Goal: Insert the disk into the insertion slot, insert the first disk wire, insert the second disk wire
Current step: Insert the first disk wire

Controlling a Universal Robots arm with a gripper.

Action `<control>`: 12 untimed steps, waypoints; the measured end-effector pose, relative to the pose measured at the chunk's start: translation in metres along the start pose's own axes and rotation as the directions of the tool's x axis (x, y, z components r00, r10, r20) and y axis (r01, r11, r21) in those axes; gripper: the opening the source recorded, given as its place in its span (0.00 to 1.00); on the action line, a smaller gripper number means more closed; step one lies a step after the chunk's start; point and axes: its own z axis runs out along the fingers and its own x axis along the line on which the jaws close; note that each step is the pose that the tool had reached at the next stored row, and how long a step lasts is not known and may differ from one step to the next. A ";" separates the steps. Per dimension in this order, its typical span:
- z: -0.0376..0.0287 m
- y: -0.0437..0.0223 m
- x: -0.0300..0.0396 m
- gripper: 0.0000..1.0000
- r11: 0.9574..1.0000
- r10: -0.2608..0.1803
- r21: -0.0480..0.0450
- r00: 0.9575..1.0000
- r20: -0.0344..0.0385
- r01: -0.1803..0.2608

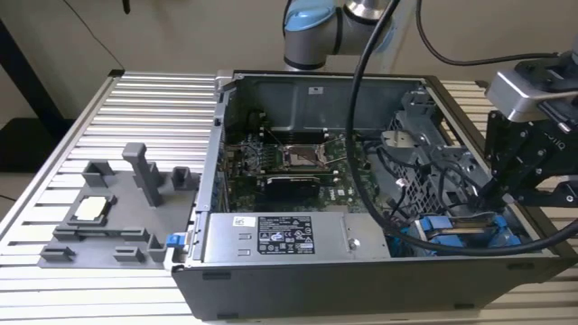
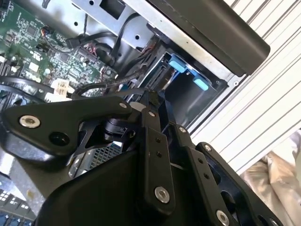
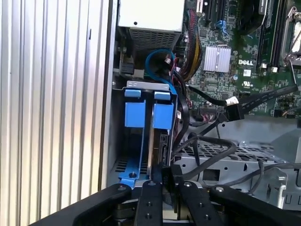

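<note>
The disk [image 3: 154, 139] stands on edge in the insertion slot [image 3: 141, 84] of the drive bay, framed by its blue carrier [image 3: 162, 115]. A second blue carrier [image 3: 135, 113] sits beside it. My gripper [image 3: 167, 170] is at the disk's near end, its black fingers [image 3: 153, 181] drawn close together with only a thin dark gap; what lies in that gap is hidden. In the exterior view the gripper [image 1: 492, 200] reaches into the case's front corner at that view's right, over the blue carriers [image 1: 451, 233]. A loose black wire with a connector [image 3: 233, 109] lies across the case floor. Another black wire [image 3: 207, 141] loops near the bay.
The open computer case [image 1: 361, 284] lies on a slatted metal table [image 1: 145, 101]. Inside are the green motherboard [image 1: 298, 159] and a grey labelled power-supply box [image 1: 280, 237]. A grey fixture tray [image 1: 118, 217] sits at the exterior view's left. Thick arm cables [image 1: 361, 135] hang over the case.
</note>
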 end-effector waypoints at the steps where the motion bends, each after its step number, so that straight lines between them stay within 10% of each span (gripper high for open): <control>1: 0.0007 -0.0005 0.0001 0.19 1.000 0.002 -0.001 1.000 0.000 -0.002; 8: 0.0036 -0.0181 0.0015 0.19 0.997 0.005 -0.071 1.000 0.005 -0.005; 12: 0.0050 -0.0222 0.0018 0.19 0.997 0.006 -0.080 1.000 0.030 -0.004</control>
